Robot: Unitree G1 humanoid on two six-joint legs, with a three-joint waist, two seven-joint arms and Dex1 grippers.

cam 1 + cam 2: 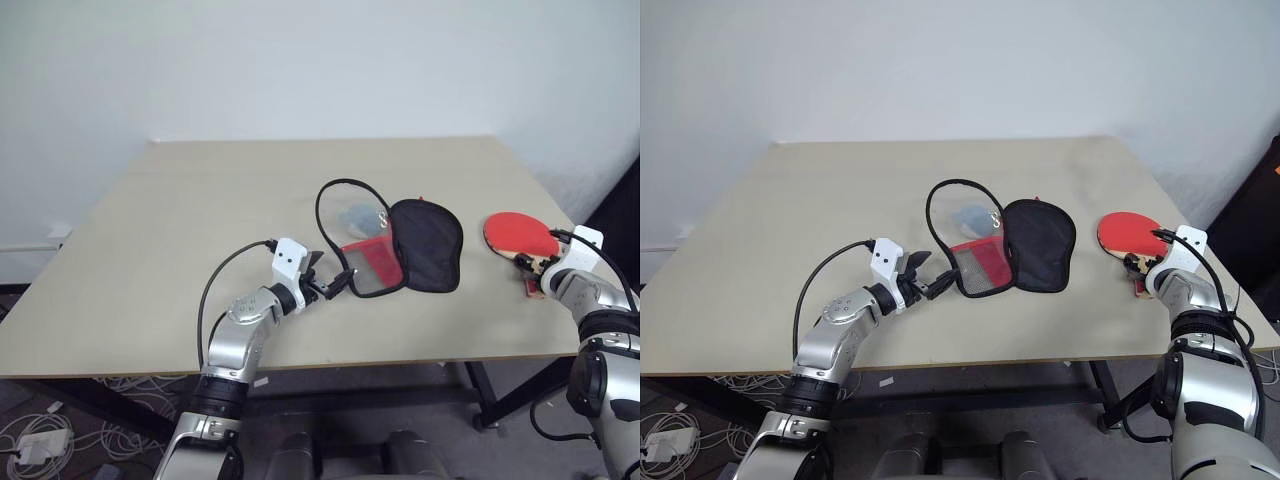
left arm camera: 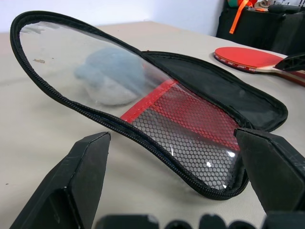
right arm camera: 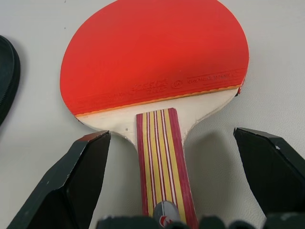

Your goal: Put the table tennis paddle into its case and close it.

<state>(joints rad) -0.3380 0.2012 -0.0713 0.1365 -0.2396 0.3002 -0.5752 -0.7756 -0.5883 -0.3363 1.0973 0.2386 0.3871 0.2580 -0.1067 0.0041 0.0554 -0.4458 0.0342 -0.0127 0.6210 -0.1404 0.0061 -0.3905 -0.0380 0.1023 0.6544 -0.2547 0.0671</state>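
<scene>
Plainly, the pick-up of the paddle is the step in hand, with nothing yet grasped. The right gripper (image 3: 171, 181) stands with its two black fingers spread wide, one on either side of the striped wooden handle of the table tennis paddle (image 3: 157, 62), which lies flat on the table (image 1: 200, 210), red face up — the handle runs back between the fingers toward the palm, the round blade just beyond the fingertips. No finger looks to be pressing the wood yet.

The left gripper (image 2: 176, 181) is likewise spread, empty, sitting just short of the handle end of the case (image 1: 395, 245). The case lies unzipped and folded open: its black-lined half flat on the table on the side toward the paddle, its clear-and-mesh lid raised at a tilt right ahead of the left fingers. A small pale rounded object (image 2: 112, 81) shows through the clear window (whether it sits inside the case or behind the lid, I cannot tell).

Next, I judge, the right fingers must close squarely on the handle, low enough to catch it against the table — then lift and carry the blade toward the black lining while the left steadies the lid.
</scene>
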